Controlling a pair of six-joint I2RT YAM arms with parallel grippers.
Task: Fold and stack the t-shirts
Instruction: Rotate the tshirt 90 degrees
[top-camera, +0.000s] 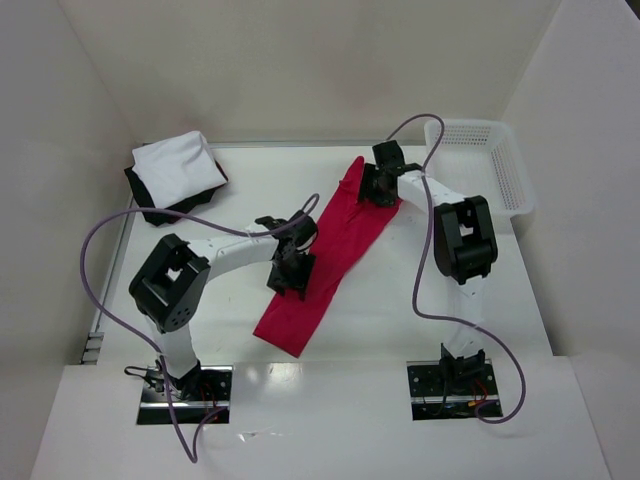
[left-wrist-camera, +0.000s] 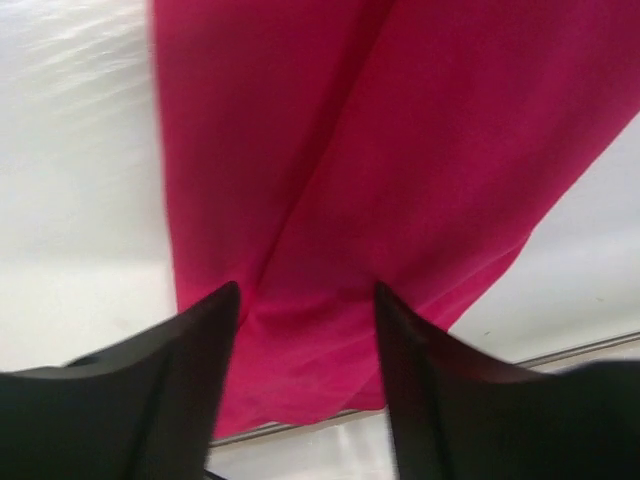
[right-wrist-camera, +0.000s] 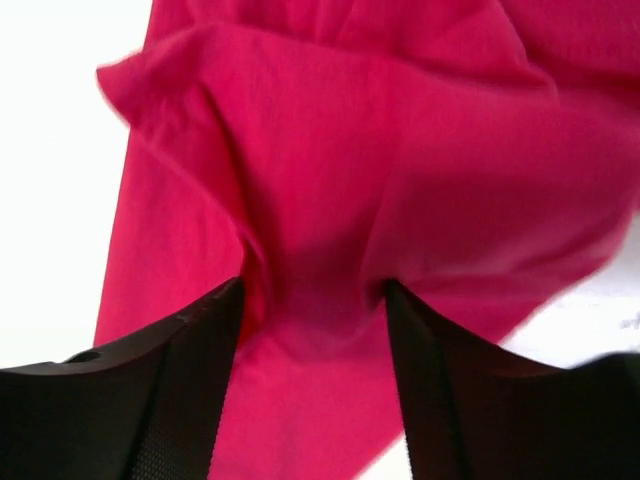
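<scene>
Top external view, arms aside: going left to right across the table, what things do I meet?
Folded white cloth t-shirt lying on the black cloth t-shirt → crimson red cloth t-shirt stretched out diagonally as a long strip → white plastic mesh basket.

The middle t-shirt (top-camera: 330, 255) lies diagonally across the table (top-camera: 400, 315), from near left to far right. The left gripper (top-camera: 289, 277) is at its left edge and the right gripper (top-camera: 376, 186) at its far end. In the far left corner, the upper t-shirt (top-camera: 178, 168) rests on the lower t-shirt (top-camera: 152, 211). The basket (top-camera: 520, 175) stands far right.
</scene>
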